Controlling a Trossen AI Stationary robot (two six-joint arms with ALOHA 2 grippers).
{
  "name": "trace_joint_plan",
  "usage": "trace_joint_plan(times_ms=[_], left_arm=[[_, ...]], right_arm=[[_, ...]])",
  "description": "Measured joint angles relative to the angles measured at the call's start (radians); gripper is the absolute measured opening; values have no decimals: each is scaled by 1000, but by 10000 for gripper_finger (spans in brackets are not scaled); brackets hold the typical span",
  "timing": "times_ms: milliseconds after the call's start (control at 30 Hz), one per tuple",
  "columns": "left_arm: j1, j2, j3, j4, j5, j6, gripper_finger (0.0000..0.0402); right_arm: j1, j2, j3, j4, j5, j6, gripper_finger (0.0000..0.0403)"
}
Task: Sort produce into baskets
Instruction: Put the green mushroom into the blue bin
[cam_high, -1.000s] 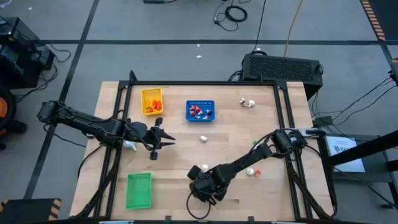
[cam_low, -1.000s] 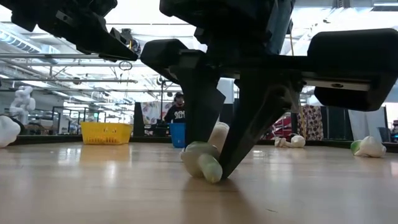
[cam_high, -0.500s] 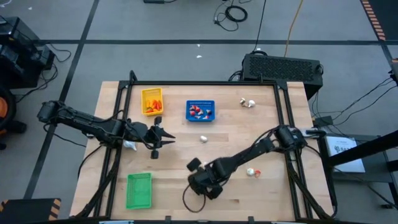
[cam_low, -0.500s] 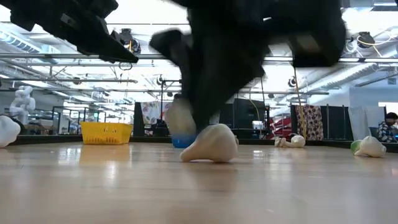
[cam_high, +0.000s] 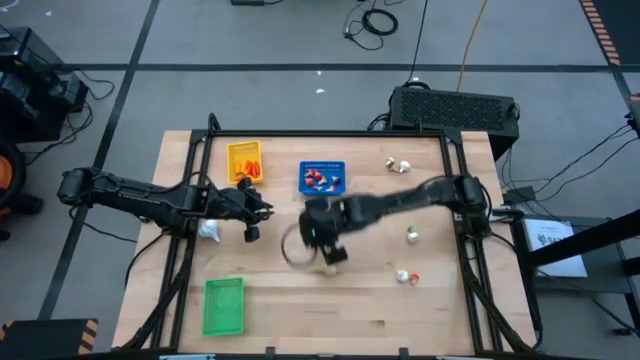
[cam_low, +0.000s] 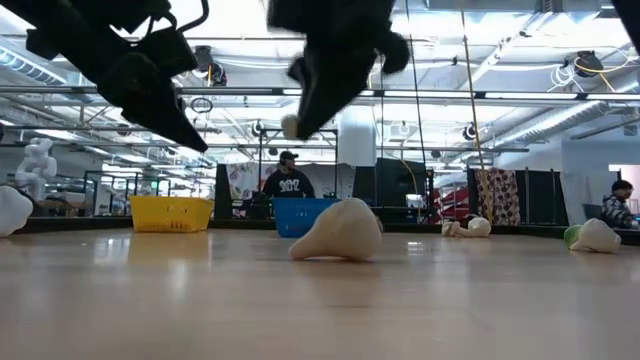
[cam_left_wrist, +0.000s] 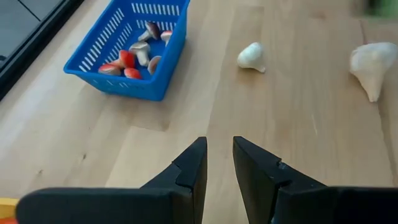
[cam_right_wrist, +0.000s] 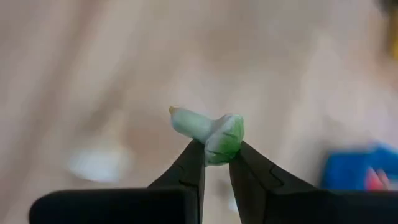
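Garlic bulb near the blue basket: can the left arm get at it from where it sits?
Probably yes. The garlic bulb lies on bare table ahead of the left gripper, with nothing between them; the blue basket sits off to one side.

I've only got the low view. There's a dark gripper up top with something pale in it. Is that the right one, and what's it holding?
Observer: Yes. The right wrist view shows the right gripper shut on a small white-and-green vegetable piece.
Operator: Where is it over the table?
Observer: In the high view it is over mid-table, near the blue basket but not above it.
Operator: And the left gripper?
Observer: The left gripper is empty, fingers slightly apart. It points across bare wood toward the blue basket and a garlic-like bulb.
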Motion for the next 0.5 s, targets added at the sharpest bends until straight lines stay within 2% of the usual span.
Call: trace_joint_plan(times_ms=[300, 500], left_arm=[[-1, 0, 0, -1, 4, 1, 86], [-1, 0, 0, -14, 5, 12, 86]], right_arm=[[-290, 19, -2, 8, 1, 29, 52], [-410, 23, 0, 0, -3, 69, 59]])
